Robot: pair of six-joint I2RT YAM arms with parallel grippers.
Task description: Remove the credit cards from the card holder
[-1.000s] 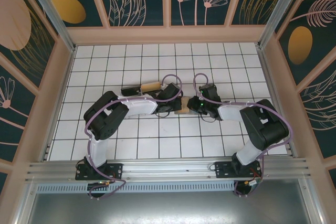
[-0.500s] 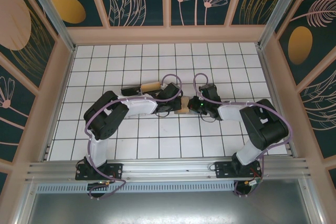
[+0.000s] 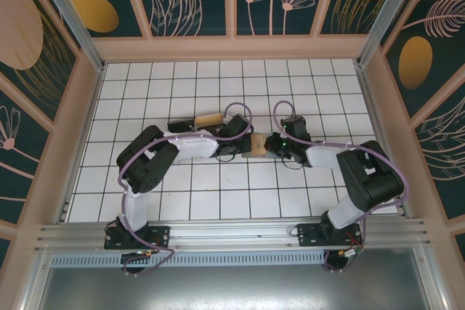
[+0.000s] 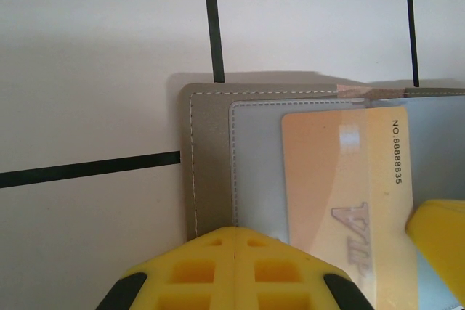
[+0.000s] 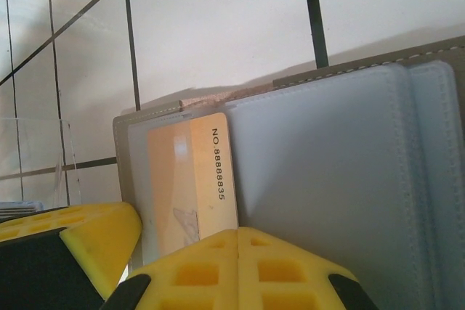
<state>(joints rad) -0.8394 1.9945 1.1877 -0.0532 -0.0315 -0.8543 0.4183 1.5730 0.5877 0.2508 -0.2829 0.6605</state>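
The orange VIP card point(image 4: 341, 179) lies against a translucent grey pocket of the khaki stitched card holder point(image 4: 211, 157). From these angles it is hard to say whether it is tucked inside the pocket or already partly slid out. The holder lies open and flat on the white tiled table point(image 4: 94, 56), near its middle, between the two wrists.

The left gripper point(image 4: 235, 241) has its yellow fingers closed together over the holder's edge, and the right gripper point(image 5: 237, 241) is likewise closed, right at the end of the card. Whether either one actually has the card or the leather pinched between its pads cannot be made out.

The main risk, as I judge it, is a pull that grips nothing: closed tips sliding off the slick card and leaving it in place. If the left fingers are only resting on the holder rather than pinning it, the whole holder may drag rightward with the card. The two sets of tips also sit very close and could knock together.
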